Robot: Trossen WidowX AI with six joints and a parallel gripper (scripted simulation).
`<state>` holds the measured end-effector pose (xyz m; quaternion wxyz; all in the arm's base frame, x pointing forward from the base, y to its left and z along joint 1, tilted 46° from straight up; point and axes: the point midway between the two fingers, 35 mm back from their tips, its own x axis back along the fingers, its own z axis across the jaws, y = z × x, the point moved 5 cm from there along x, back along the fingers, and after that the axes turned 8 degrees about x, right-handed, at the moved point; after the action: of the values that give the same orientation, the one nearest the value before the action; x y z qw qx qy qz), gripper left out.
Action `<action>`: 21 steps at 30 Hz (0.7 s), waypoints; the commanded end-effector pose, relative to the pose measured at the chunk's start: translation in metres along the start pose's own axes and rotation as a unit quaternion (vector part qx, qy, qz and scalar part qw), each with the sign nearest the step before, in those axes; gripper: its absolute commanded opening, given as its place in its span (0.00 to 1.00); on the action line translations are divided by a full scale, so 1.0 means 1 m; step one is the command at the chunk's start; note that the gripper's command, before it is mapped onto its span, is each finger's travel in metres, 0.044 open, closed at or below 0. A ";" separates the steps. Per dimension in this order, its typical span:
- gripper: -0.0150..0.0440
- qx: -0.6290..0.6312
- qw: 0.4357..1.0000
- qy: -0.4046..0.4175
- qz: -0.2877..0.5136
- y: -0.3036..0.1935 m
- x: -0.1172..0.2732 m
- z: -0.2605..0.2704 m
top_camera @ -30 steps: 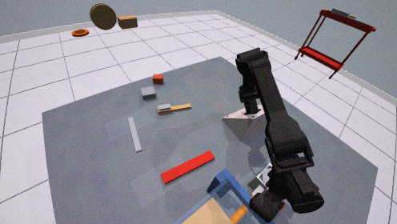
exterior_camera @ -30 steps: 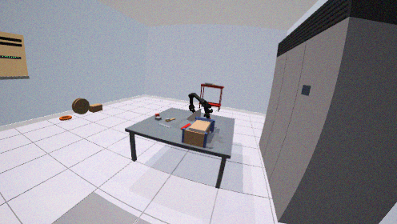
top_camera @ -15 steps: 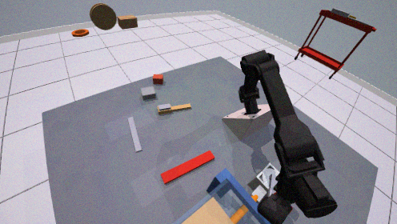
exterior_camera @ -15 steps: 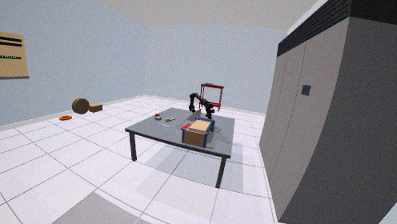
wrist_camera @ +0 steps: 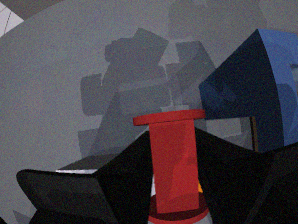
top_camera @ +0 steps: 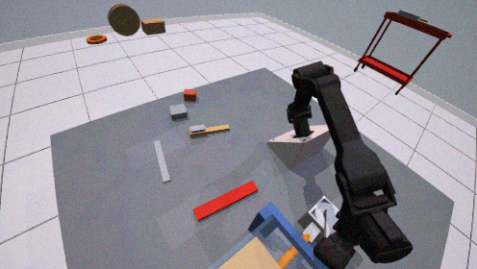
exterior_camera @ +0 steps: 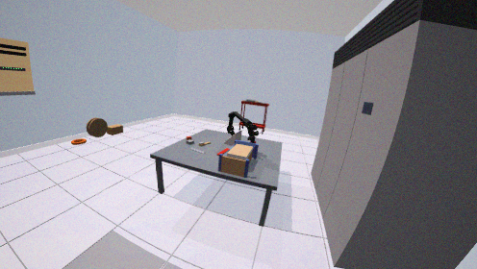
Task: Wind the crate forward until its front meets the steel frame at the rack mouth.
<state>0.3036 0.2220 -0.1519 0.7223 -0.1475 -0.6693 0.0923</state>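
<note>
My gripper (wrist_camera: 169, 135) is shut on the winch handle's red flanged grip (wrist_camera: 174, 167), which stands between the black fingers in the wrist view. The handle's square key is hidden. In the top view the gripper end is low beside the winch (top_camera: 324, 209), partly covering it; whether the key sits in the hole cannot be seen. The tan crate (top_camera: 247, 256) (exterior_camera: 242, 151) sits in the blue-framed cubby (top_camera: 269, 213) (wrist_camera: 235, 92) and looks flat. An orange strap (top_camera: 288, 256) runs between crate and winch. Contact between the crate's front and the steel frame cannot be judged.
A red bar (top_camera: 226, 200), grey bar (top_camera: 162, 160), yellow-handled tool (top_camera: 216, 129), grey block (top_camera: 178, 112) and red block (top_camera: 189, 95) lie on the bench (top_camera: 120, 192). A pale angled panel (top_camera: 288, 140) stands by the arm's far end. The blue frame is close beside the gripper.
</note>
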 end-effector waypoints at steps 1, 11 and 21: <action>0.25 0.010 1.000 0.009 -0.012 0.016 -0.005 0.015; 0.25 0.010 1.000 0.009 -0.013 0.024 -0.008 0.023; 0.25 0.010 1.000 0.009 -0.013 0.029 -0.009 0.031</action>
<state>0.2922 0.2345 -0.1606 0.7170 -0.1508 -0.6749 0.0880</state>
